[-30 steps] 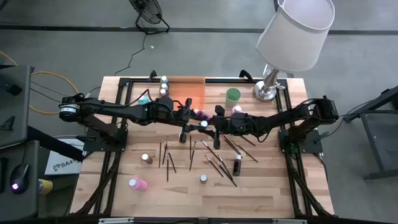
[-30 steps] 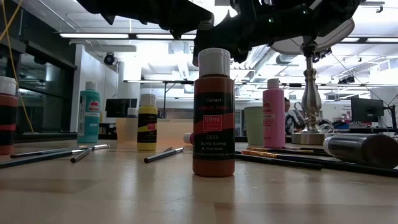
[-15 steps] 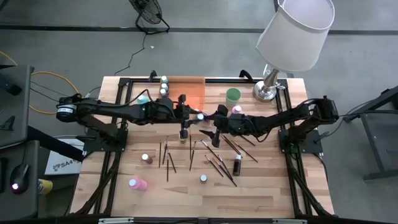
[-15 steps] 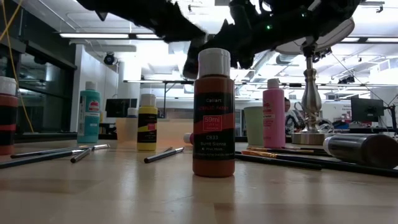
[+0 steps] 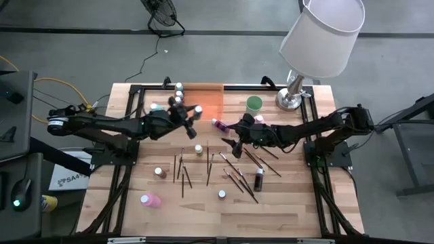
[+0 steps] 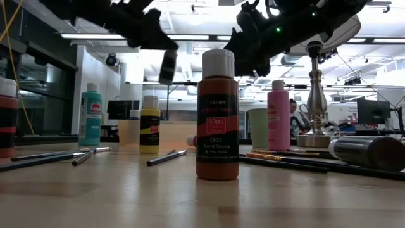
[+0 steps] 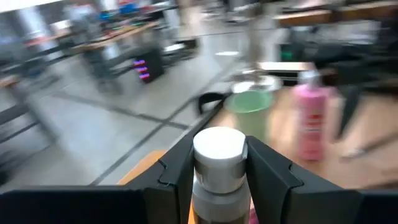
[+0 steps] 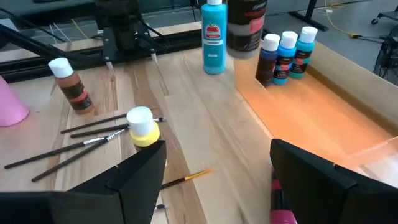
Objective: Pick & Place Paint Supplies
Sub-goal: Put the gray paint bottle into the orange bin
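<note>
My left gripper sits at upper centre-left of the high view, at the near edge of the orange tray. It is clamped on a dark, white-capped paint bottle, which my left wrist camera shows wedged between both fingers. In the low view this bottle hangs clear of the table.

My right gripper is at centre of the high view with jaws spread wide and nothing between them; a pink bottle lies on its side near it.

Supplies remaining on the table: a yellow bottle at centre, a brown bottle lower left, a pink bottle at bottom left, a dark bottle lower right, and scattered paintbrushes. Three bottles stand in the tray's corner. A green cup stands beside the lamp.
</note>
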Available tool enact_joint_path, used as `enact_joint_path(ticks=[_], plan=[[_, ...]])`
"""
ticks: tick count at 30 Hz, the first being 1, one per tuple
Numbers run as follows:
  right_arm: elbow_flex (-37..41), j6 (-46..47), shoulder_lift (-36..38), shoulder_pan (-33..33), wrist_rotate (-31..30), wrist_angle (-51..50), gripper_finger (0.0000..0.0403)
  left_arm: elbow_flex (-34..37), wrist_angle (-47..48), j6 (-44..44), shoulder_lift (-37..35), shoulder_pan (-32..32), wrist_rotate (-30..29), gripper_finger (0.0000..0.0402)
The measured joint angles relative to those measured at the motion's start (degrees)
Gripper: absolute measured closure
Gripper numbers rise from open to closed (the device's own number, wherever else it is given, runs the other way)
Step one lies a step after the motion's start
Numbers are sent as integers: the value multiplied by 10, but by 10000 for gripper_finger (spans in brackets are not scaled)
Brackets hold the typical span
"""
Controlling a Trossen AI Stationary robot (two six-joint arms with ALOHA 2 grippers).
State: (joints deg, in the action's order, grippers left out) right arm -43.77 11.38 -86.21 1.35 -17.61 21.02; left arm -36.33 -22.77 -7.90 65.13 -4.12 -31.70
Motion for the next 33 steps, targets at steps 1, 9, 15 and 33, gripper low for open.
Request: enact_joint_path(ticks=[1, 9, 15, 33], plan=[[0, 0, 0, 0, 0, -3, 124, 16, -13, 8, -7, 0, -25, 288], [0, 9, 0, 0, -5, -11, 136, 87, -82, 63, -12, 0, -177, 288], [0, 9, 0, 0, -5, -8, 137, 113, -88, 109, -12, -18, -214, 288], [0, 11, -1, 0, -5, -9, 137, 146, -128, 161, 44, -133, -150, 288]])
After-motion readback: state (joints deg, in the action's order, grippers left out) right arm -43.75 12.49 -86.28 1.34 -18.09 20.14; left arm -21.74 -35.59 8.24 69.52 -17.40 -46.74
